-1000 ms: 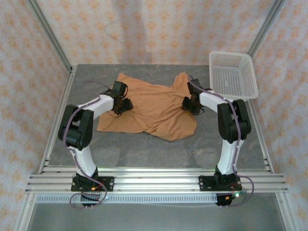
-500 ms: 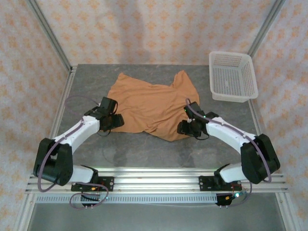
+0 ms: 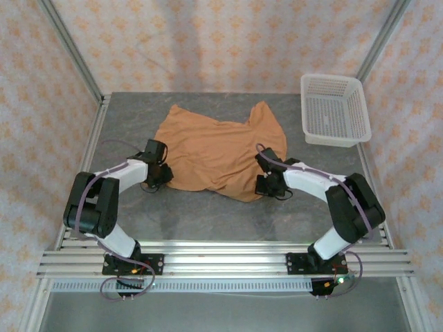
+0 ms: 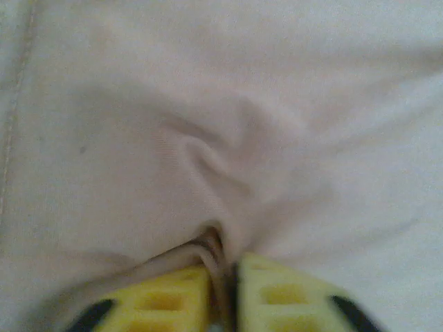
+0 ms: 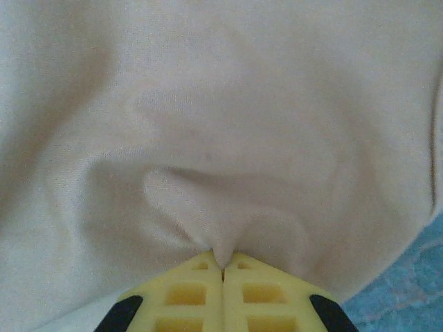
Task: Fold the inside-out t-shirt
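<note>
grey worktop inside patterned walls. on the left, the left fingers are clenched on a pinch of the inside-out t-shirt at its left edge. the shirt lies rumpled mid-worktop. the right fingers are clenched on a fold at its near right edge. a white basket sits at the far right.

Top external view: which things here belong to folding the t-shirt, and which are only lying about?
Belong to the job:
inside-out t-shirt, orange-tan, lying spread out
left gripper, shut on its near left edge
right gripper, shut on its near right edge

Just lying about:
white basket, empty, at the far right, apart from the shirt
</note>
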Controlling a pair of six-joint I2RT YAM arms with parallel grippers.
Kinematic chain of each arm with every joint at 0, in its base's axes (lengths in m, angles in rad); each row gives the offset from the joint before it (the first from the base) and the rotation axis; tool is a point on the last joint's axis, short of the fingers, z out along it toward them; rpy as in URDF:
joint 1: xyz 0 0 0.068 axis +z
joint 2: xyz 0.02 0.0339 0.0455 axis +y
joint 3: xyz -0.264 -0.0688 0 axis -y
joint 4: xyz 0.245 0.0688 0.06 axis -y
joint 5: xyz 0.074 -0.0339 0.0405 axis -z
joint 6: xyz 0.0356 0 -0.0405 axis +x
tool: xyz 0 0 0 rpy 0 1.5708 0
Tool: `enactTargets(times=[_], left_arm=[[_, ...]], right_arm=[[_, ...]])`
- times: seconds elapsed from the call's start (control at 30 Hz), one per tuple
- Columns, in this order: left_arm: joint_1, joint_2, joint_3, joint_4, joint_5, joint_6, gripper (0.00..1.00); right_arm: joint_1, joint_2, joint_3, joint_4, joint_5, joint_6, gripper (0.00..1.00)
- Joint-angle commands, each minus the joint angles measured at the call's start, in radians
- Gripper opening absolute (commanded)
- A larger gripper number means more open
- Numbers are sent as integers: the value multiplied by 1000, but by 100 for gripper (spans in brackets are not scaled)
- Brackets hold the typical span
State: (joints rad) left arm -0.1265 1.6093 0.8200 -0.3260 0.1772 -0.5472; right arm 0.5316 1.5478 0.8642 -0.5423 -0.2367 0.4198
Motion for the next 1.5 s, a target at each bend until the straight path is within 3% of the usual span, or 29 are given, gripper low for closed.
enactTargets(times=[0.0,0.1,0.27,0.47,0.6,0.7,0.73,0.77,0.8,0.83,0.9,1.0,1.17,1.47], left_arm=[[25,30,-16,-35,-6,7,0],[35,-42,-5,-113,-38,46,0],[36,-252,62,-305,-116,38,0],[34,-414,218,-427,-184,58,0],[34,-293,307,-387,-176,85,0],[30,-58,432,-391,-145,102,0],[30,17,479,-397,-138,109,0],[29,76,517,-399,-137,112,12],[27,111,547,-403,-141,112,32],[17,130,576,-411,-157,112,45],[-31,112,609,-418,-227,122,55],[-147,41,593,-362,-219,164,55],[-315,59,521,-192,100,129,52],[-391,228,509,-55,183,-52,52]], right_arm=[[5,-145,47,-129,-72,-13,0],[4,-268,95,-268,-155,-50,0],[-18,-430,201,-451,-148,-77,0],[-128,-409,332,-487,-168,-105,0],[-206,-262,384,-376,-211,-125,0],[-247,-35,469,-319,-207,-143,0],[-256,48,515,-322,-199,-148,4],[-263,125,559,-317,-202,-157,19],[-265,178,592,-315,-182,-154,32],[-266,237,631,-320,-158,-148,39],[-266,292,668,-314,-151,-140,44],[-259,265,633,-281,-141,-120,43],[-226,159,461,-136,-202,-88,35],[-180,305,437,-22,-173,-33,39]])
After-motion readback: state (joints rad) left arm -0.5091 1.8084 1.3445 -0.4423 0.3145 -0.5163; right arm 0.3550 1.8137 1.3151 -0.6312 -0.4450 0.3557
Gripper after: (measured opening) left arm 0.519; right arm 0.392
